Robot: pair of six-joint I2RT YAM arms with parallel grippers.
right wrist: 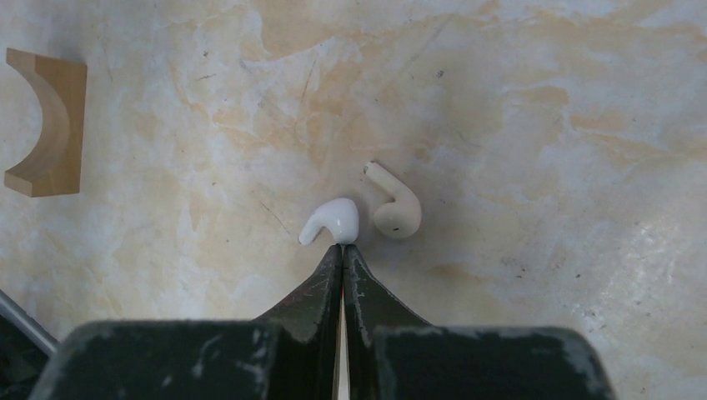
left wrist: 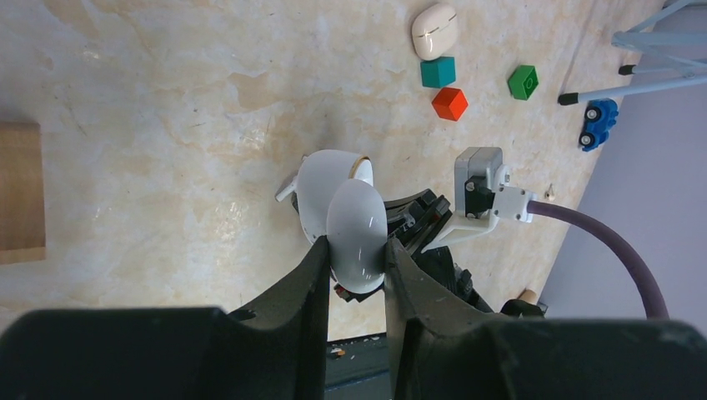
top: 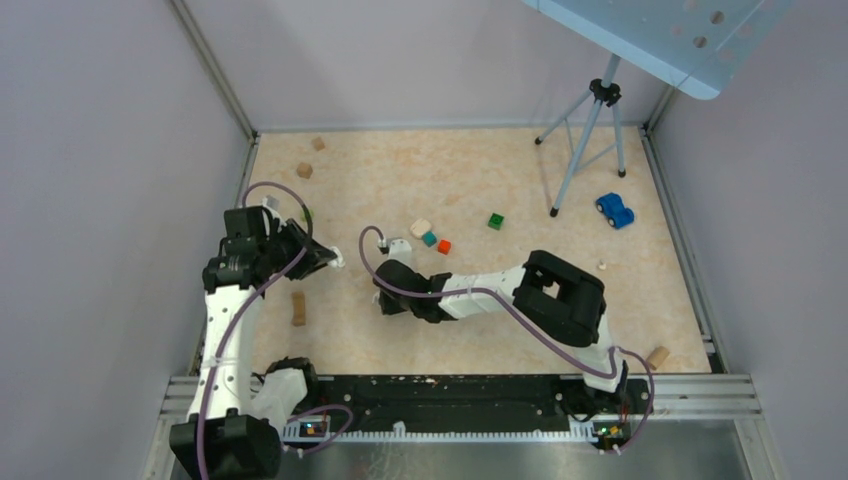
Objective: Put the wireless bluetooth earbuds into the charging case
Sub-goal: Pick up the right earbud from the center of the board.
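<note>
Two tools, two different states. The left tool [left wrist: 354,243] is clamped on the charging case [left wrist: 338,187], a glossy white hinged shell held clear of the tabletop [top: 500,170] with its lid swung open (only the outside shows, not the wells). The right tool [right wrist: 342,247] has its jaws pressed together with no gap. Its tips are down at the surface, touching the rounded end of the white earbud [right wrist: 333,221]; whether any of it is pinched I cannot tell. The cream-tinted earbud [right wrist: 396,210] lies just beside the first, apart from the tool.

The tabletop is mottled beige, like marble, and is walled in by plain pale lilac panels. A tripod [top: 590,130] stands at the far right, with a blue toy car [top: 614,209] near its feet.

Only the right wrist view shows the earbuds clearly; from above, that arm mostly hides them. That view also takes in an arch-cut wooden block [right wrist: 46,121] at the left edge. The overhead view shows a closed cream case [top: 420,227] just beside a teal cube [top: 429,238] and a red cube [top: 443,246], with a green cube [top: 495,221] set apart. The left wrist view shows the same cluster.
</note>
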